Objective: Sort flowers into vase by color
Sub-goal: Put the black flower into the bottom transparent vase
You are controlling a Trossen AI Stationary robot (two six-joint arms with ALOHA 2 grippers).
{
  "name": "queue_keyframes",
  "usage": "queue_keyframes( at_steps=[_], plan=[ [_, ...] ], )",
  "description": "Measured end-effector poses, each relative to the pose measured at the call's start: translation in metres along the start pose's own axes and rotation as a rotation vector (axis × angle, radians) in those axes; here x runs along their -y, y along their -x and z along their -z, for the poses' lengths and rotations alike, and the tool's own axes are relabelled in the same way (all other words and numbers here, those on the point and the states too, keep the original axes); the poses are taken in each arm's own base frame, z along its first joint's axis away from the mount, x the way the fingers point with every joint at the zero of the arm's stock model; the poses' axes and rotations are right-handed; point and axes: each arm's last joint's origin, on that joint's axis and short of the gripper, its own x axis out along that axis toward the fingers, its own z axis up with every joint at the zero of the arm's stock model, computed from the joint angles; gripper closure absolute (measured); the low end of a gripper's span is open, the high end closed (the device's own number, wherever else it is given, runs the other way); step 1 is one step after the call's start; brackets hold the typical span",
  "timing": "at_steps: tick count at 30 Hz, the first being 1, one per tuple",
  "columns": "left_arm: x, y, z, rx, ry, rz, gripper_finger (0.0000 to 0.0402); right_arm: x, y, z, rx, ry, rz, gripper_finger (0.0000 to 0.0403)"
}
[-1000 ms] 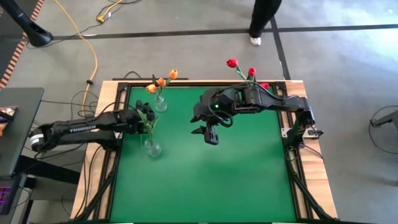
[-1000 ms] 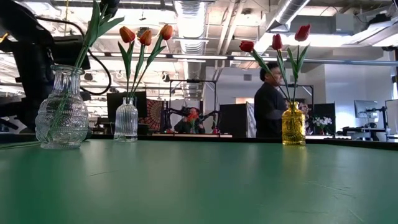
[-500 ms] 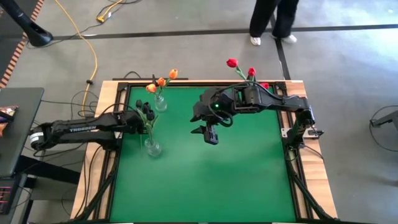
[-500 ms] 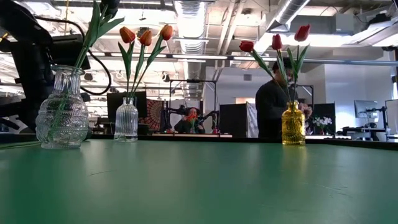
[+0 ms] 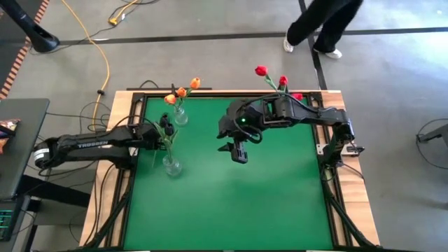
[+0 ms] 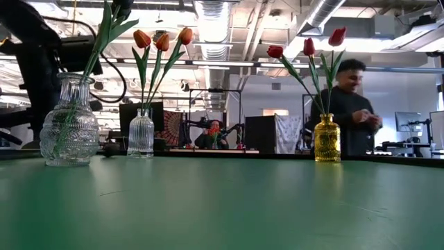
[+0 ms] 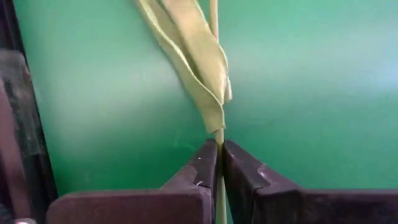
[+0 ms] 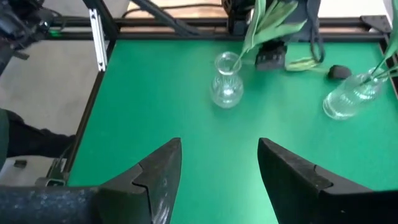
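Left gripper (image 7: 219,163) is clamped on a green stem (image 7: 214,68) lying on the mat beside the round clear vase (image 6: 68,121) at table left.

Step, as I read it: picking up that flower.

Next: lift straight, keep the vase upright.

Count: three vases; three orange tulips (image 6: 162,39), three red (image 6: 307,46); dark heads possibly one, unclear.

Right gripper (image 8: 217,168) hovers mid-table, wide, empty.

Vases (image 5: 171,166) line the mat's (image 5: 231,203) edges; middle open.
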Motion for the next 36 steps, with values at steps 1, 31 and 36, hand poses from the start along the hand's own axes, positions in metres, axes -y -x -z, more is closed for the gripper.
queue_keyframes(
  at_steps=[1,31,36],
  plan=[
    [0.001,0.003,-0.002,0.005,0.003,0.000,0.0396,0.000,0.000,0.001,-0.008,0.000,0.000,0.0165],
    [-0.014,0.205,-0.053,0.800,-0.064,0.336,0.0401,0.000,0.000,0.001,-0.009,-0.001,0.000,0.0165],
    [-0.016,0.240,-0.053,0.917,-0.190,0.566,0.0401,0.000,0.000,-0.001,0.006,0.001,0.000,0.0165]
  ],
)
